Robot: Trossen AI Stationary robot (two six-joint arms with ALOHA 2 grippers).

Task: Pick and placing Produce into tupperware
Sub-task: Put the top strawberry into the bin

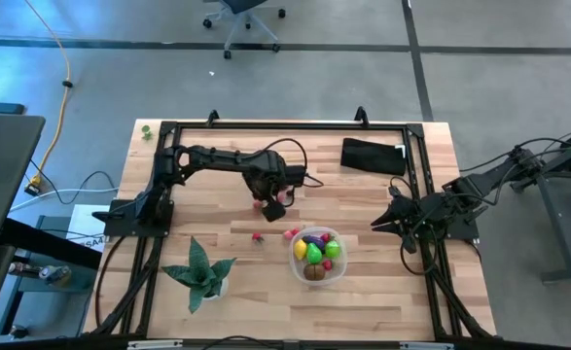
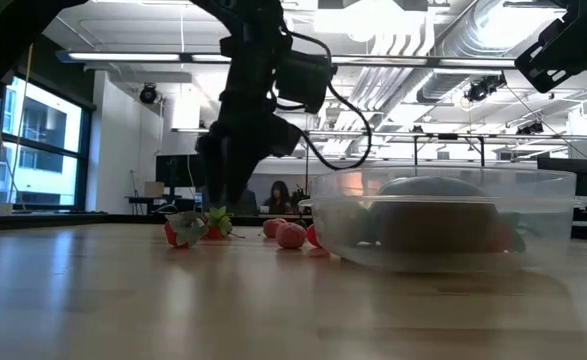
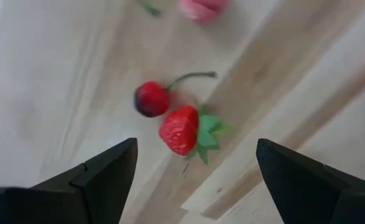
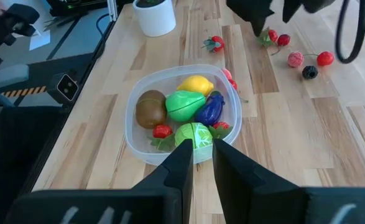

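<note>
The clear round tupperware (image 1: 316,256) sits on the table's near right part, holding brown, yellow, bright green, purple and red produce (image 4: 185,106). Loose small pieces lie on the wood to its left and far side. In the left wrist view a red strawberry (image 3: 182,129) with green leaves lies beside a stemmed cherry (image 3: 150,99). My left gripper (image 3: 194,168) hangs open just above them, a finger on either side, touching nothing. In the low view it (image 2: 223,190) stands over the strawberry (image 2: 188,228). My right gripper (image 4: 199,155) waits shut at the table's right, aimed at the tupperware.
A spiky green potted plant (image 1: 202,272) stands near the near-left corner. A black pouch (image 1: 373,156) lies by the far right edge. A pink berry (image 4: 296,59), a red piece (image 4: 324,58) and a dark berry (image 4: 309,72) lie loose beyond the tupperware.
</note>
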